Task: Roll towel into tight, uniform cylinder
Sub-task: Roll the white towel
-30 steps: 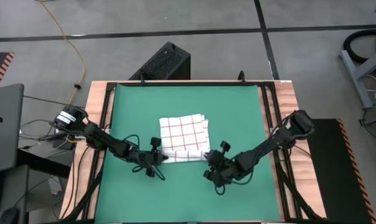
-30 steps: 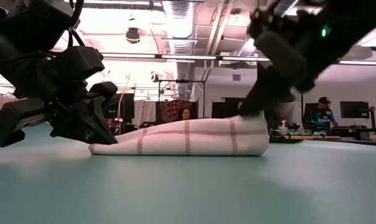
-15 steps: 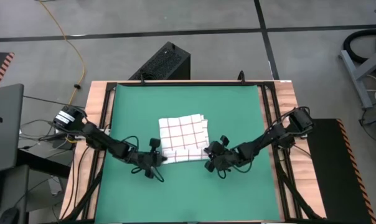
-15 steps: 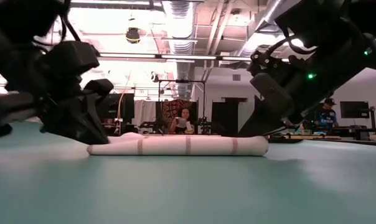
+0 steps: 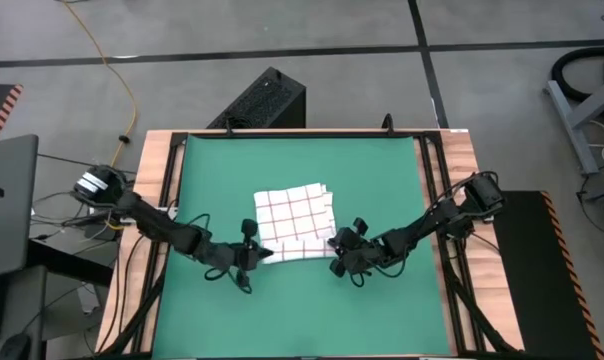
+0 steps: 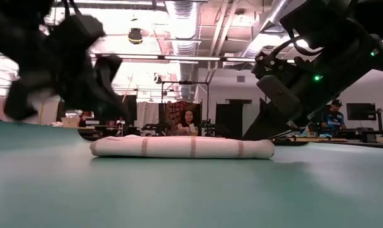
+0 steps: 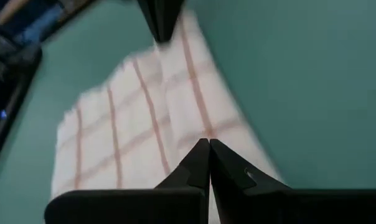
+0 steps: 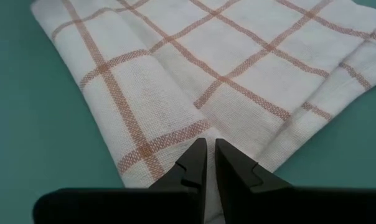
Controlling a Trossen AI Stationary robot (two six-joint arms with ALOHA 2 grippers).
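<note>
**A:** From above, where is the towel (image 5: pixel 294 221)?

**B:** Near the middle of the green mat (image 5: pixel 382 170) on the bench (image 5: pixel 464 145). Its near edge is turned over into a low roll, and the rest lies flat behind it. The left hand (image 5: pixel 257 254) sits at one end of that roll and the right hand (image 5: pixel 338 256) at the other, probably so that both ends turn together and the roll stays even.

**A:** Is there room to work?

**B:** Bare mat lies on every side of the towel, with the narrowest stretch beyond its far edge, the way the roll must travel.

**A:** And from bench height?

**B:** The towel (image 6: pixel 182 147) shows as a long, low bundle lying flat. The right hand's tip (image 6: pixel 258 134) rests at one end. The left hand (image 6: pixel 84 76) hangs blurred above the other end, clear of the cloth.

**A:** The left wrist view?

**B:** The left hand's fingertips (image 7: pixel 208 149) are pressed together, pinching nothing, over the towel (image 7: pixel 138 124). The dark tip of the other arm shows at the towel's far end.

**A:** The right wrist view?

**B:** The right hand's fingertips (image 8: pixel 208 149) stand a sliver apart at the towel's (image 8: pixel 238 68) folded hem. Whether they pinch cloth, I cannot tell.
</note>
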